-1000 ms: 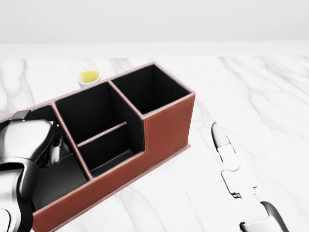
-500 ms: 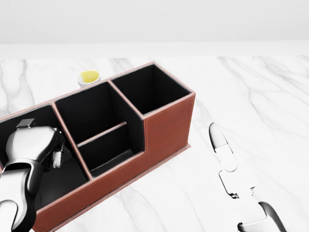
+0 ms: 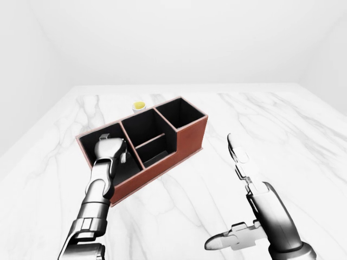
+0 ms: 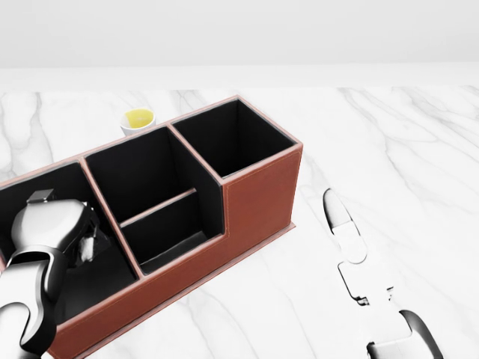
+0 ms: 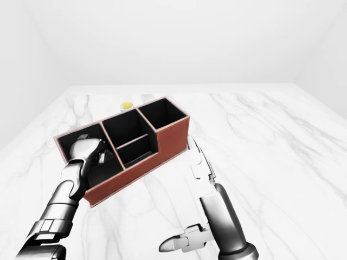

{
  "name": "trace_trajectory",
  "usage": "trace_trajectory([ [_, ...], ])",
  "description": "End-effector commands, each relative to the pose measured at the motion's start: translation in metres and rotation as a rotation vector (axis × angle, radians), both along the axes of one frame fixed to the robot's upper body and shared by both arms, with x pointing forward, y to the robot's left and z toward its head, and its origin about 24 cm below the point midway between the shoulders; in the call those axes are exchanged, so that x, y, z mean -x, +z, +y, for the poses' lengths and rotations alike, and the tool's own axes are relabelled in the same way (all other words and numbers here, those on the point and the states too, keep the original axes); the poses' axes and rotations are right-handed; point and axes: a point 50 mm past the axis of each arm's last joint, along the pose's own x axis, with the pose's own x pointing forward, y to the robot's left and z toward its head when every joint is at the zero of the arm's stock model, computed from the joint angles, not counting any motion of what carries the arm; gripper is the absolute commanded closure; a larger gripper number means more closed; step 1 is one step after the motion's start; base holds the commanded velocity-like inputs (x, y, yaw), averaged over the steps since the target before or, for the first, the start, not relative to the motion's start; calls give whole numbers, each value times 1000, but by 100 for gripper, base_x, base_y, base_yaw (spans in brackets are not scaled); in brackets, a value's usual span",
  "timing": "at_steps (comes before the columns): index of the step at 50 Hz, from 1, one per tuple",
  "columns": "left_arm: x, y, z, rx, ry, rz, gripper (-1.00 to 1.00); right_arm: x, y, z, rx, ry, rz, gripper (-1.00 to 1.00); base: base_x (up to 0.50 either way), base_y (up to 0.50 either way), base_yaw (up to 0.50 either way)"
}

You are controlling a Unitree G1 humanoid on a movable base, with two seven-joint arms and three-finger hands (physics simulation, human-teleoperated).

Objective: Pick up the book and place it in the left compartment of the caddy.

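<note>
Book is nowhere visible (likely stiff, best pinched by its spine), your left hand (image 4: 52,224) curled, contents hidden, over the caddy (image 4: 258,198)'s left compartment (image 4: 19,196).

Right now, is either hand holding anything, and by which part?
Right hand is open, empty. Left hand sits over the caddy's left compartment; whether its fingers hold anything cannot be told. No book shows.

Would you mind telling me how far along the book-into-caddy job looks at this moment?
Apparently near the end. The left hand hangs over the caddy's left compartment, fingers pointing down into it. No book shows on the marble table; whether it is inside under the hand or gripped cannot be told. The right hand rests open, idle. What remains is confirming the release and withdrawing the left hand.
</note>
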Motion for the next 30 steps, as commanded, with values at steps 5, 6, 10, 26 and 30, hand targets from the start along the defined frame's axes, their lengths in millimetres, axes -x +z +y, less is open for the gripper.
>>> trace_trajectory([
  [5,-4,3,5,-107,1,-22,100,-1,0,0,0,-3,0,-100,0,0,0],
  [6,-4,4,5,-107,1,-23,100,-1,0,0,0,-3,0,-100,0,0,0],
  [10,-5,5,5,-106,0,-27,100,-1,0,0,1,-3,0,-100,0,0,0],
  [26,12,29,3,-127,-4,-126,-100,-2,1,1,-5,-8,-2,-100,0,0,0],
  [30,27,46,1,-139,-3,-181,-100,-2,1,1,-4,-8,-1,-100,0,0,0],
])
